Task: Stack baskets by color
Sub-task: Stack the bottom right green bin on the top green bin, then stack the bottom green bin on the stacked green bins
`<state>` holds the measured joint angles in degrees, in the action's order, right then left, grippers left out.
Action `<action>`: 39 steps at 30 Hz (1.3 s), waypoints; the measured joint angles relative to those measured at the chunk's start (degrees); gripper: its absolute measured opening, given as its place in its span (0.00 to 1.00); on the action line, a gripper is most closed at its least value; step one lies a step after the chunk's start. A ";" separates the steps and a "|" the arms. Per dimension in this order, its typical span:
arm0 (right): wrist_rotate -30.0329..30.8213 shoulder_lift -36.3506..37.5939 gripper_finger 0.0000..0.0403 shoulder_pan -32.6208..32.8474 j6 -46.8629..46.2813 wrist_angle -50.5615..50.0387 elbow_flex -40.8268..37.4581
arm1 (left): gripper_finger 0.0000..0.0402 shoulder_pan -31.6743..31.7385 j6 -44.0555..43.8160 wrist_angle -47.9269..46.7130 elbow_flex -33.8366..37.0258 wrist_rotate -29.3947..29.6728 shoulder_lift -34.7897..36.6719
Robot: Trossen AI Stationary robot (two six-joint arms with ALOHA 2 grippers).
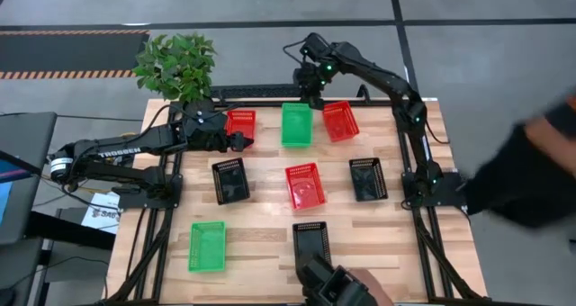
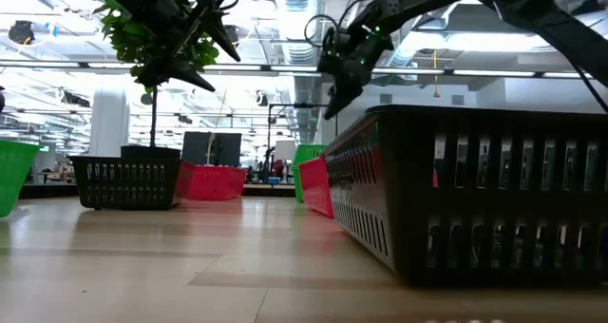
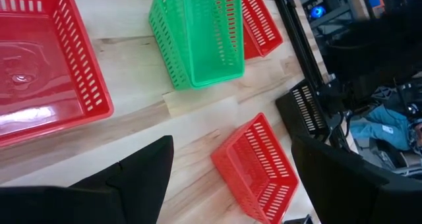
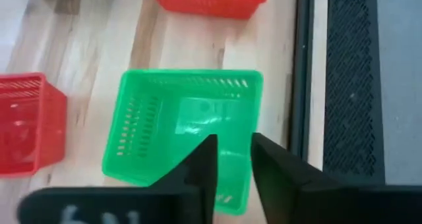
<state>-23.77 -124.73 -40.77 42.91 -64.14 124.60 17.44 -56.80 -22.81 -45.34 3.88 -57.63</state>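
While above the far green basket (image 1: 296, 124), right tool (image 1: 312, 94), fingers slightly parted

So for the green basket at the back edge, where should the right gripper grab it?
Probably the short rim wall nearest the table's back edge, from above. The green basket sits upright and open-topped, so a thin mesh wall fits between the fingers. The right gripper hangs over that end, jaws slightly apart. Red baskets flank its long sides, leaving less room there.

Three baskets (image 1: 296, 124) line the far edge; plant (image 1: 175, 65) apparently behind them.
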 joint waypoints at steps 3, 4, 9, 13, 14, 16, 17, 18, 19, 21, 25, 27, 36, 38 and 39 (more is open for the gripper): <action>-0.52 -1.32 0.18 -0.59 -0.06 0.29 0.02 | 0.74 0.00 0.00 -0.01 0.00 0.12 0.00; -0.57 -2.00 0.15 -0.77 -0.43 0.31 0.02 | 0.74 0.00 0.00 -0.02 0.00 0.14 0.00; -0.50 -5.79 0.04 -1.12 -1.12 -0.29 0.02 | 0.74 0.00 0.00 -0.09 0.00 0.28 0.00; -0.38 -8.02 0.01 -1.45 -1.26 0.54 0.02 | 0.74 -0.01 0.00 -0.17 0.00 0.26 0.00; -0.33 -8.46 0.02 -1.67 -1.72 0.59 0.02 | 0.74 0.01 0.00 -0.19 0.00 0.26 0.00; 0.43 -9.06 0.03 -1.85 -2.79 1.10 0.04 | 0.74 0.00 0.00 -0.21 0.00 0.26 0.00; 0.63 -9.40 0.05 -2.01 -3.23 0.94 0.04 | 0.74 -0.01 0.00 -0.26 0.00 0.26 0.00; 1.05 -9.61 0.06 -2.16 -3.64 0.91 0.04 | 0.74 -0.01 0.00 -0.28 0.00 0.26 0.00; 1.11 -9.71 0.07 -2.21 -3.87 0.90 0.04 | 0.74 0.00 0.00 -0.28 0.00 0.26 0.00; 1.07 -9.42 0.09 -2.15 -3.92 0.92 0.04 | 0.74 -0.01 0.08 -0.41 0.00 0.26 0.00; 1.02 -6.34 0.09 -2.08 -4.10 1.14 0.03 | 0.74 0.01 0.54 -0.76 0.00 0.26 0.00; 1.54 -4.61 0.08 -2.13 -4.77 1.13 0.05 | 0.74 0.01 0.58 -0.76 0.00 0.47 0.00; 2.92 5.72 0.07 -2.15 -12.57 -1.47 0.09 | 0.74 2.53 2.50 -0.01 0.02 -3.46 0.29; 3.15 8.13 0.08 -2.13 -14.09 -3.64 0.06 | 0.74 3.72 2.95 -0.14 0.02 -7.27 0.28; 3.31 9.41 0.08 -2.13 -14.80 -4.70 0.04 | 0.74 4.19 3.68 -0.25 0.02 -9.91 0.28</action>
<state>-20.46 -115.32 -42.89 28.11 -68.84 124.64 21.63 -53.11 -23.06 -45.32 -6.03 -57.34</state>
